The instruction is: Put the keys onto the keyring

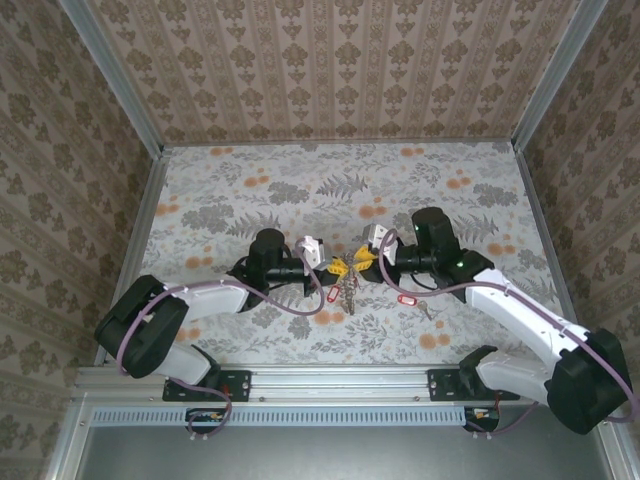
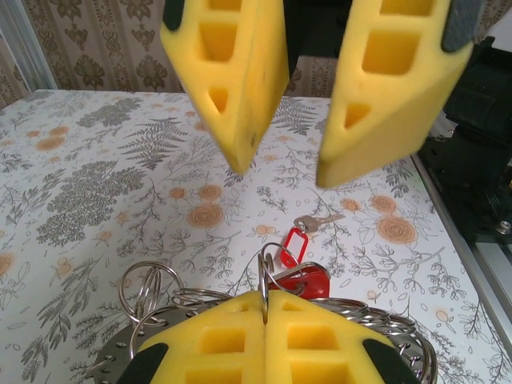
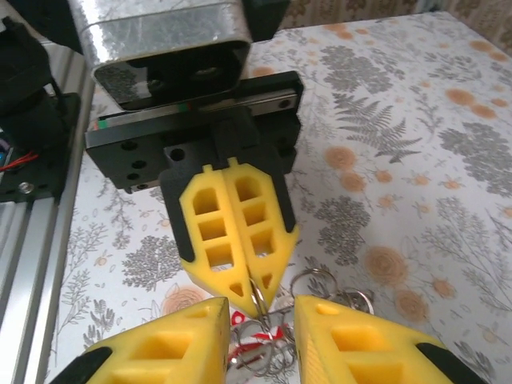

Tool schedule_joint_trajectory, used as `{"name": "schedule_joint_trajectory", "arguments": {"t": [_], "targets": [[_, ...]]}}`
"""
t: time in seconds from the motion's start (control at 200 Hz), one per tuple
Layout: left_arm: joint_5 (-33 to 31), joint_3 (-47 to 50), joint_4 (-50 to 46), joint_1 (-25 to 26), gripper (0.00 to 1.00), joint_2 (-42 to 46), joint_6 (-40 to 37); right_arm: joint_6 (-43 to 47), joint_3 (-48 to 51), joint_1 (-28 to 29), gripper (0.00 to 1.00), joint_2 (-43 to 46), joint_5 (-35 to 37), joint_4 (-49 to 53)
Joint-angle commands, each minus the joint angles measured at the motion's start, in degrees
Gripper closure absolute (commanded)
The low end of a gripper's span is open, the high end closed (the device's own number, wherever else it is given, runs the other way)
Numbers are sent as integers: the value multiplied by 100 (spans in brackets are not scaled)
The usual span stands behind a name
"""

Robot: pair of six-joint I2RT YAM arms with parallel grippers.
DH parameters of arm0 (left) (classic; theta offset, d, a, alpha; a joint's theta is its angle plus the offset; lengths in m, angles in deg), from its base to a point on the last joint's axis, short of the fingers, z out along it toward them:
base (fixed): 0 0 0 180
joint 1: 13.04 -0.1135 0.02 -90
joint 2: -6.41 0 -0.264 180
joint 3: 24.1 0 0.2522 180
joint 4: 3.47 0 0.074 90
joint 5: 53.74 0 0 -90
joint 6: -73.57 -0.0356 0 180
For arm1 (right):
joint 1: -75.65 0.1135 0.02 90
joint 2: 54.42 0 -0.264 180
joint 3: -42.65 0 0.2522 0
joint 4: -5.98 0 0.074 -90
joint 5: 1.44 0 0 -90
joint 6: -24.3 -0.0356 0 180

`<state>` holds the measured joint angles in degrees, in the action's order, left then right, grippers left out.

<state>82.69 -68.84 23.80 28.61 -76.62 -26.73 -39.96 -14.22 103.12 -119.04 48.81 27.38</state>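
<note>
Left arm: reaches in low from the near left corner towards the middle of the worktop, wrist pointing right.
Left tool: pressed fully together, no gap between the yellow pads, pinching a thin wire loop of the keyring that stands up between them.
Right arm: comes in from the near right corner, wrist pointing left (the two tools meet almost tip to tip).
Right tool: fingers parted a little, gripping nothing. Wire loops show in the gap between them, but I cannot tell whether they touch a pad.
Keyring: bunched at the left tool's tips, midway between the two arms, its rings spreading out to either side.
Key: one with a red tag lies flat on the worktop just beyond the keyring, on the right arm's side.
Second red tag: sits against the keyring, close beside the pinched loop.
</note>
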Motion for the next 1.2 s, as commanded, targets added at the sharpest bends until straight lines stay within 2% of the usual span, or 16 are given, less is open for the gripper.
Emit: {"name": "schedule_joint_trajectory", "arguments": {"t": [0.0,0.31,0.59,0.66,0.82,0.875,0.92,0.99,1.045,1.195], "targets": [[234,-198,-25,14,100,87,-128,329,-221,-29,72,-211,-477,328],[296,-259,-109,14,100,140,-130,556,-189,-31,72,-463,-132,252],[340,-293,-105,19,100,141,-104,668,-150,-31,79,-683,-254,289],[362,-295,-97,28,100,140,-100,670,-121,-35,85,-736,-177,235],[342,-264,-95,28,100,147,-108,649,-92,-48,91,-769,-133,107],[318,-250,-100,26,100,156,-108,657,-100,-48,98,-767,-121,121],[271,-250,-134,27,100,164,-124,676,-132,-48,100,-763,-105,182],[194,-313,-463,31,98,193,-288,725,-225,-48,100,-746,-97,345],[124,-413,-880,52,91,237,-507,785,-319,-39,100,-729,-100,503],[-135,-769,-2028,119,87,328,-1129,1105,-641,124,100,-721,176,1175]]}}
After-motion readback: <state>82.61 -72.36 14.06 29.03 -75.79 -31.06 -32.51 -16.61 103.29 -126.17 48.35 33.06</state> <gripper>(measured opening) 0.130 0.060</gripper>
